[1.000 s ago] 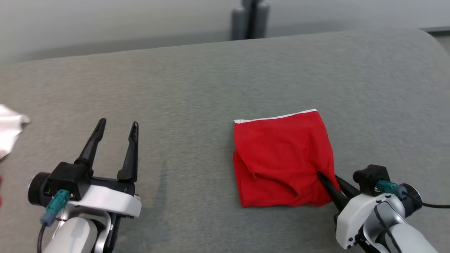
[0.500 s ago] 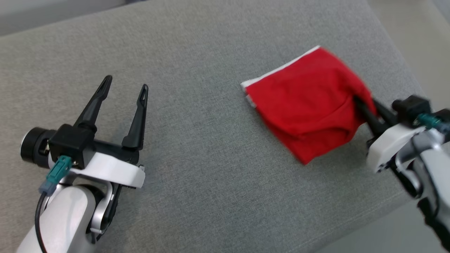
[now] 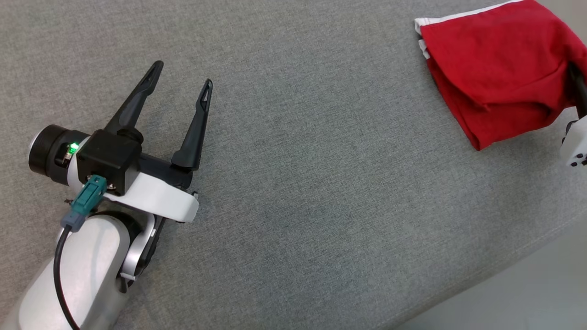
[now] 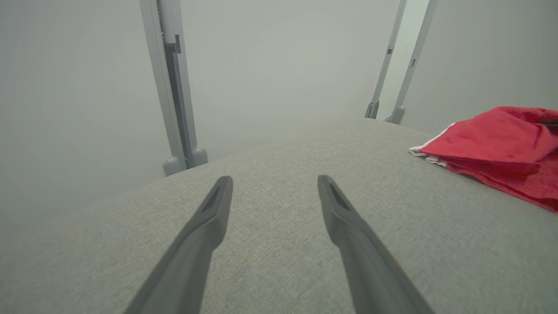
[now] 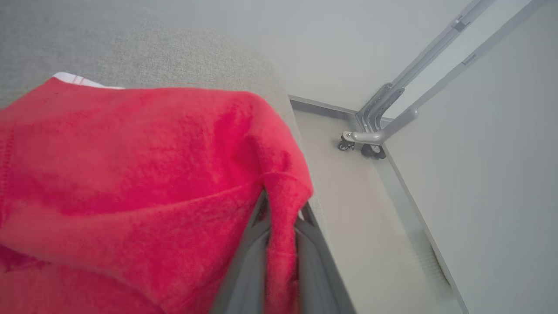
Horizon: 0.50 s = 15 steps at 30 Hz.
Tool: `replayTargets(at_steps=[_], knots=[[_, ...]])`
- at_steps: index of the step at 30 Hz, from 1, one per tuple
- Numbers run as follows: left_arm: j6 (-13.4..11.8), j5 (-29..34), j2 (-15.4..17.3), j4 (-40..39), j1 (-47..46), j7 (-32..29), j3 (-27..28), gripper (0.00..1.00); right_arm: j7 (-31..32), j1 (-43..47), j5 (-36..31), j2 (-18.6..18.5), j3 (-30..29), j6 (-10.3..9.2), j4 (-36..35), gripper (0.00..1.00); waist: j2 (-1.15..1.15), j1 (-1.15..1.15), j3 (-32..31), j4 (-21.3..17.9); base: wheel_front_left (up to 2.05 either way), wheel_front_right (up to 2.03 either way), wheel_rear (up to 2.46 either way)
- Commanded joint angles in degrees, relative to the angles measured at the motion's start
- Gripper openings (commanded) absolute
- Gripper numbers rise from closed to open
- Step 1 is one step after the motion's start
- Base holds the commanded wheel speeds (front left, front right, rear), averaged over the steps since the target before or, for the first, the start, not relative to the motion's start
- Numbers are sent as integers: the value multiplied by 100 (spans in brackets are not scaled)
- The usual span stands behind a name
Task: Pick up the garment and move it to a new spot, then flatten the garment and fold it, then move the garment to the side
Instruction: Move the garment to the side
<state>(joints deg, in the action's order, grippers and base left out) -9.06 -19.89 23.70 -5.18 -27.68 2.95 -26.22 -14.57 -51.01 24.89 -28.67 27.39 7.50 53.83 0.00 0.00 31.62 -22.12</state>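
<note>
- Far left, low over the grey upholstered surface (image 3: 321,183): left gripper (image 3: 183,73) splayed wide, nothing between its fingers, bare fabric beneath it.
- Ahead of the left gripper, past the surface's far edge: pale metal upright (image 4: 174,87) against a plain wall.
- Right of the left gripper, well apart from it: red garment (image 3: 495,68), folded to a rough square with white trim along one edge, sitting near the surface's right edge.
- At the garment's right side: right gripper (image 3: 578,82) clenched on a bunched fold of the garment. Wrist view shows red cloth pinched between its fingers (image 5: 248,261), jaws nearly together.
- Right of the right gripper, below the surface's edge: pale floor (image 5: 370,226) and a wheeled metal frame (image 5: 370,141) by the wall.
</note>
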Motion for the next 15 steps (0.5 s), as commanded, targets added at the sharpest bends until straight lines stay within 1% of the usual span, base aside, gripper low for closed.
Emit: replayTargets(at_steps=[1,2,3,4,5,8,10,12,15], knots=[[41,32,23,-13,-108,-24,-7,100,-34,-75,59,52,-25,-1,117,0,0,0,48,2,0,0,0],[46,35,21,-7,-136,-26,-13,100,-43,-120,60,80,-20,-1,245,11,0,0,62,2,0,0,0],[42,41,21,-1,-152,-33,-16,100,-52,-161,101,114,-49,-1,354,44,0,0,74,2,0,0,0],[40,42,20,8,-158,-34,-21,100,-55,-191,122,147,-84,-1,487,84,0,0,79,3,0,0,0],[46,37,17,22,-162,-33,-31,100,-59,-221,136,173,-119,-1,621,100,0,0,78,4,0,0,0],[32,-4,-1,78,-150,15,-36,100,-63,-233,225,268,-311,-1,944,100,0,0,15,17,0,0,0],[-2,-32,-20,116,-80,63,-24,100,-67,-196,294,341,-535,-1,979,100,0,0,-62,24,0,0,0],[-41,-79,-36,168,30,131,8,100,-66,-35,333,430,-784,-1,914,100,0,0,-173,35,0,0,0],[-113,-156,-100,228,146,254,60,100,-64,222,304,500,-1274,-1,535,100,0,0,-372,98,0,0,0]])
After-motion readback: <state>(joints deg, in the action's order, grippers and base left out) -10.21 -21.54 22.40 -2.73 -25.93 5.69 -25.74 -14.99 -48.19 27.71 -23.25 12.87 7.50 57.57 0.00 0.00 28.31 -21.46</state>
